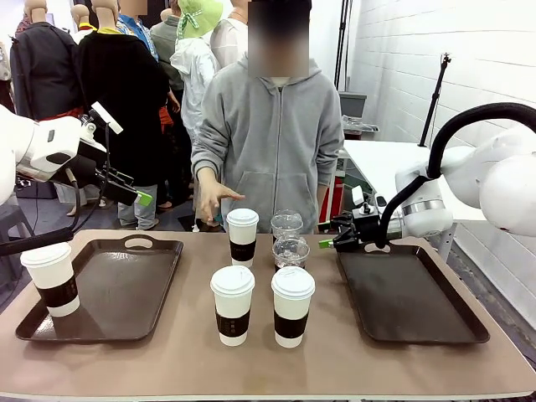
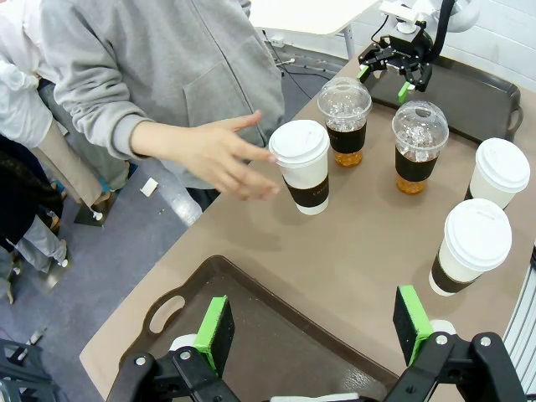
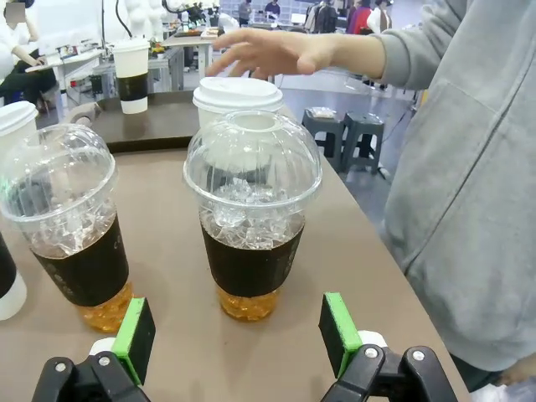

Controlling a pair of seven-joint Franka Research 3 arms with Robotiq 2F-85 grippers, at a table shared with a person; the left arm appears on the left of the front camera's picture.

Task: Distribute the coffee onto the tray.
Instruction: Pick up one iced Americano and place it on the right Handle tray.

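One white lidded cup (image 1: pixel 52 280) with a brown sleeve stands on the left tray (image 1: pixel 126 293). Three more white cups (image 1: pixel 242 237) (image 1: pixel 232 304) (image 1: pixel 292 306) sit mid-table, with two dome-lidded iced coffees (image 1: pixel 286 224) (image 1: pixel 291 251) behind them. My left gripper (image 1: pixel 138 194) hangs open high above the left tray (image 2: pixel 251 318), its fingers empty (image 2: pixel 314 328). My right gripper (image 1: pixel 331 243) is open at cup-lid height, right of the iced coffees. In the right wrist view the nearer iced coffee (image 3: pixel 251 218) stands just ahead of the open gripper (image 3: pixel 239 331), untouched.
The right tray (image 1: pixel 410 293) lies bare below my right arm. The person at the far side holds a hand (image 1: pixel 213 197) (image 2: pixel 213 155) (image 3: pixel 276 50) out over the back white cup (image 2: pixel 303 166). The second iced coffee (image 3: pixel 71 226) stands beside the first.
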